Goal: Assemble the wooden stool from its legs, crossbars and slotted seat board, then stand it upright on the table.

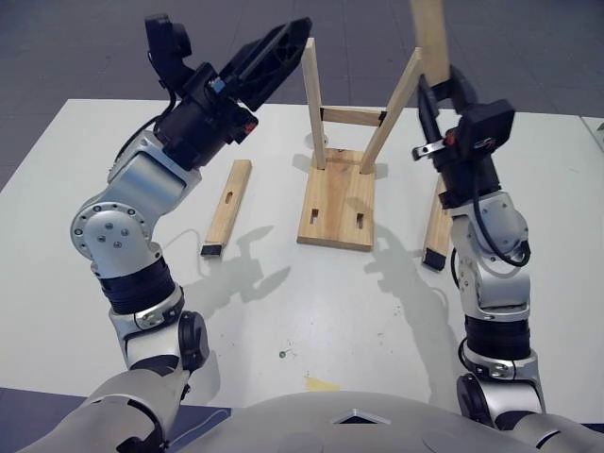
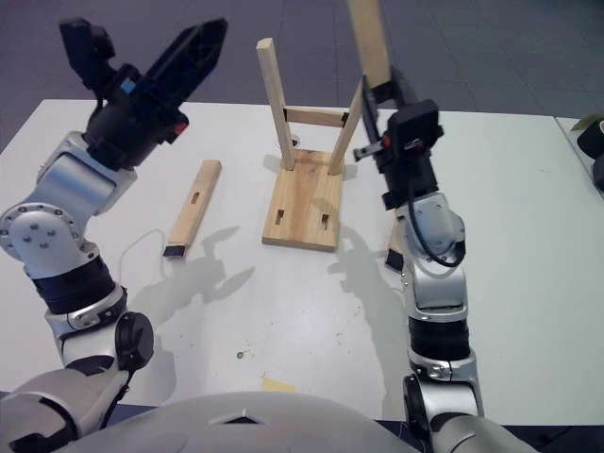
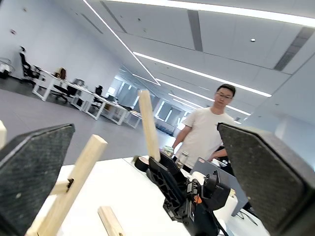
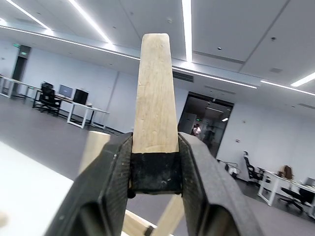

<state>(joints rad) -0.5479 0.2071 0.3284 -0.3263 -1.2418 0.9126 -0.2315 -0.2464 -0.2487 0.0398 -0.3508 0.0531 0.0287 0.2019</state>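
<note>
The right gripper (image 4: 154,147) pinches an upright leg (image 4: 154,98), its top cut off in the eye views. The left gripper (image 1: 294,36), spread, hangs beside the half-built stool (image 1: 337,203) on the table (image 1: 94,151); another leg (image 1: 436,231) lies half hidden behind the right arm.

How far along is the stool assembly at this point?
Done: two legs joined by a crossbar stand in the seat board, flat on the table. In hand: the right gripper clamps a third leg; the left gripper is open. Left: fitting that leg, the loose piece left of the board and a second piece by the right arm, then standing it upright.
</note>
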